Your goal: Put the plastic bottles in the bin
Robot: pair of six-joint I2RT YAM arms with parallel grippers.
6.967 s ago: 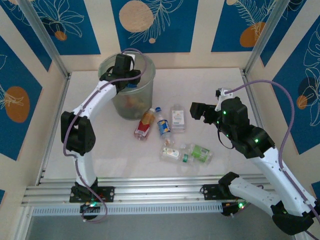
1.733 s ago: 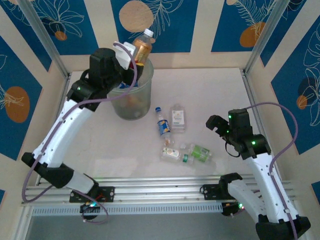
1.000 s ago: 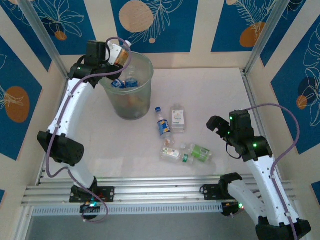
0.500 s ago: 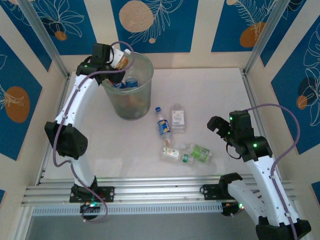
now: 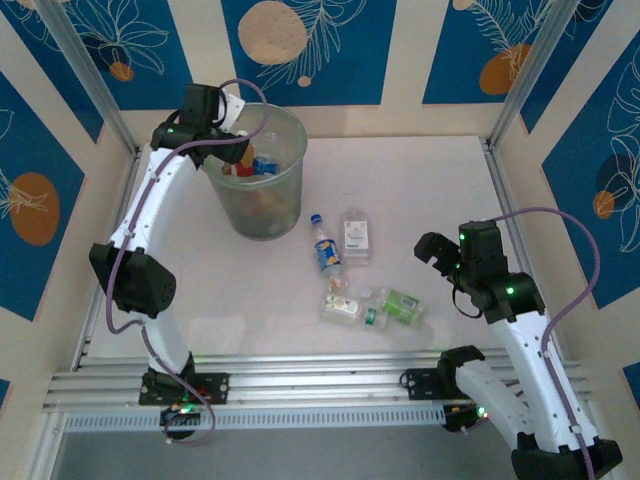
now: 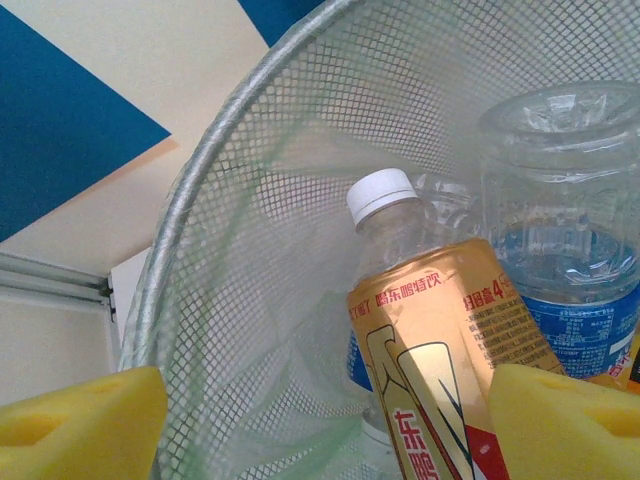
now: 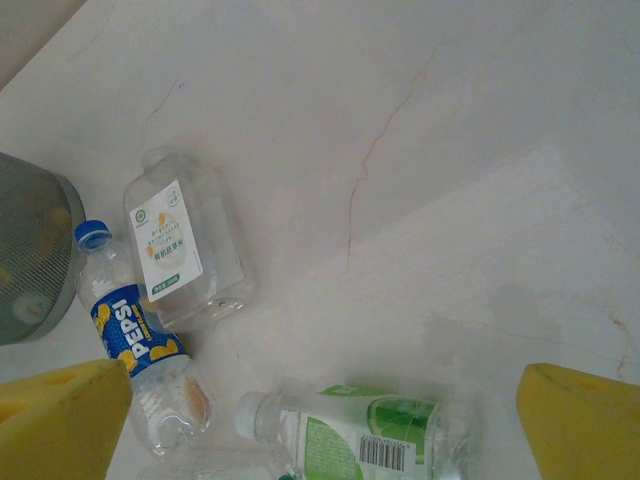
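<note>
1. Now, the table [image 7: 450,150] tells us how far along we are. Four bottles lie on it, grouped near the middle, so we judge the task to be partly done.
2. The bin [image 5: 285,195] stands upright at the far left. Inside it, the left wrist view shows an orange bottle [image 6: 440,350] with a white cap, leaning against a clear blue bottle [image 6: 575,300]. Through the wall we make out more colour lower down but cannot count what is there.
3. The left gripper [image 6: 327,420] hangs over the bin's rim with its pads spread wider than the orange bottle. One pad is well apart from the bottle, so we read the jaws as open and the bottle as lying free in the bin. The step in hand is the drop, and we think it is as good as made.
4. The right gripper [image 5: 428,248] hovers above the table at the right, jaws wide and empty, looking down on the group.
5. The next move calls for one arm to come down over a lying bottle with its pads across the body.
   - The green bottle [image 7: 360,430] lies nearest the right gripper.
   - The Pepsi bottle [image 7: 140,345] lies near the bin's base.
   - The flat bottle [image 7: 180,245] is just beside the Pepsi bottle.
   - The fourth bottle [image 5: 342,306] is just beside the green one, so we risk nudging it.
</note>
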